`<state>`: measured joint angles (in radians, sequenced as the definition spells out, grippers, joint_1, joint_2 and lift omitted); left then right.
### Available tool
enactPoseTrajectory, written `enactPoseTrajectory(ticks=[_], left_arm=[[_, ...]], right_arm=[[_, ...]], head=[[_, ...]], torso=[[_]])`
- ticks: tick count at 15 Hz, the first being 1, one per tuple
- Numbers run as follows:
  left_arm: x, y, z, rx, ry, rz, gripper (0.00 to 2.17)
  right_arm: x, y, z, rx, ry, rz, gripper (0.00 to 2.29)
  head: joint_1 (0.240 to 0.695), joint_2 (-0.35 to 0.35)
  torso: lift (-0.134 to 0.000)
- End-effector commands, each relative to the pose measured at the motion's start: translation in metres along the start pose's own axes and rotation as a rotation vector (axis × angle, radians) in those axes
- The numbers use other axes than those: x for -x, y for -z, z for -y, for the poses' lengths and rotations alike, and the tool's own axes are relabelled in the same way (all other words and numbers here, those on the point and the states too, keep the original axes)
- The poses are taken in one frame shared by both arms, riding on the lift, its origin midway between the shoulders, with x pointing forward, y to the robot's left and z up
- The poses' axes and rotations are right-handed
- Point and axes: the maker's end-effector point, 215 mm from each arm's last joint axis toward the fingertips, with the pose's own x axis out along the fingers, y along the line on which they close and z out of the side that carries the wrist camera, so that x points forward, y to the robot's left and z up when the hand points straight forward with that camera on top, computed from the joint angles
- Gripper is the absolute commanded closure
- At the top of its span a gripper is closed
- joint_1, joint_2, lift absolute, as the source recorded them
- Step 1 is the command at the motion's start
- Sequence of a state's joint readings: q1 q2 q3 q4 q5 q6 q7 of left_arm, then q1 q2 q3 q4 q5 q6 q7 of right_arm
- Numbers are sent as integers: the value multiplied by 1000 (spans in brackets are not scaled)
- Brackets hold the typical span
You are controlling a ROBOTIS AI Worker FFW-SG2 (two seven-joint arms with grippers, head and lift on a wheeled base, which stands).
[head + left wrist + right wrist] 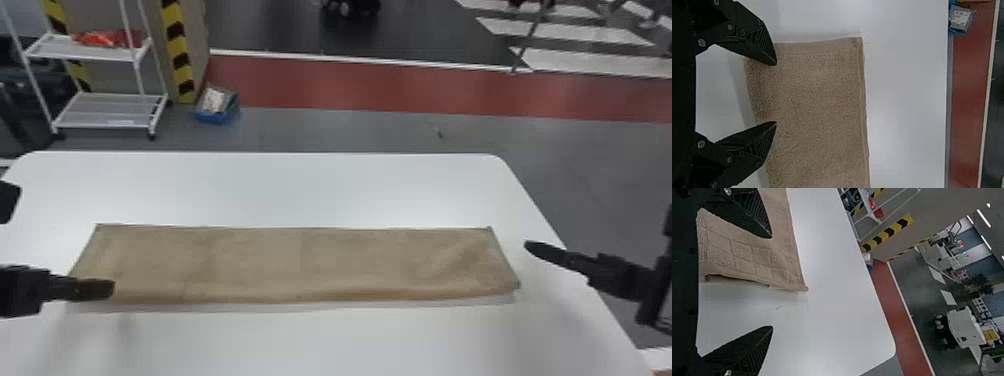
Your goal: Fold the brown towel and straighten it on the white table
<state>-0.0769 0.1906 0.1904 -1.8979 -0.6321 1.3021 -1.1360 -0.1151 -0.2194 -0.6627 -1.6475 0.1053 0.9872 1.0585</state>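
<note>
The brown towel (300, 265) lies as a long, flat strip across the white table (280, 190), with slight wrinkles at its right end. Over the towel's left end is my left gripper (95, 289). In the left wrist view the left gripper (776, 93) stands open above the towel (817, 109), its fingers apart. To the right of the towel's right end is my right gripper (542, 250). The right wrist view has the right gripper (772, 282) open, one finger over the towel (750, 254) and the other over bare table, holding nothing.
Beyond the table's far edge stand a white wire shelf (107, 110) and a blue bin (217, 107) on the floor. The table's right edge runs beneath the right arm. A wheeled white machine (965, 327) is farther off in the room.
</note>
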Motion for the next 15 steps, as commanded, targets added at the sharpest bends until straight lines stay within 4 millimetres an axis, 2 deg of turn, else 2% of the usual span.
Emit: enactPoseTrajectory(ticks=[1,4,6,12,15], left_arm=[[3,-3,-2,3,-4,2,414],[11,-29,-2,12,-7,55,414],[6,-47,-1,7,-27,76,414],[-24,-54,-35,-13,-118,39,414],[-30,-61,-42,-26,-122,41,417]], right_arm=[[0,-1,0,1,-1,1,53],[-1,1,-2,1,-3,-2,49],[0,5,0,-3,0,-6,53],[2,4,1,1,3,-4,53],[1,1,1,8,2,2,49]], head=[[695,-131],[695,-128],[695,-123],[695,-107],[695,-96]], torso=[[-124],[-124],[-124],[-124],[-124]])
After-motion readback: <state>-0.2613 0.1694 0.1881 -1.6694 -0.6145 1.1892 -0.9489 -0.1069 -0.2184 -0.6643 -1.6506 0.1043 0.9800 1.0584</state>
